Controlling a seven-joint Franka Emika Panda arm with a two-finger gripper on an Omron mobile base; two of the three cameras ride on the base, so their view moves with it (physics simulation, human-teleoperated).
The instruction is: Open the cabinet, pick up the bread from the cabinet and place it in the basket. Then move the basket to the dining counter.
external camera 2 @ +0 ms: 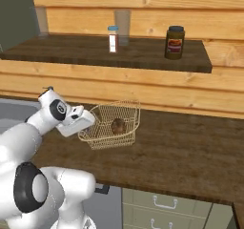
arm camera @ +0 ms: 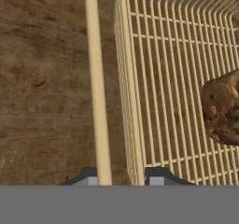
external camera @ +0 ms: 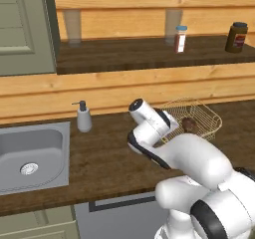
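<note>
In your hand view the bread (arm camera: 224,107) is cut off by the right edge. The pincer's fingertips (arm camera: 156,176) barely clear the bottom. From the left base, the arm hides the basket's (external camera: 206,114) near-left corner.

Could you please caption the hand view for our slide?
Pincer shut on the basket rim, bread inside, worktop below.
</note>
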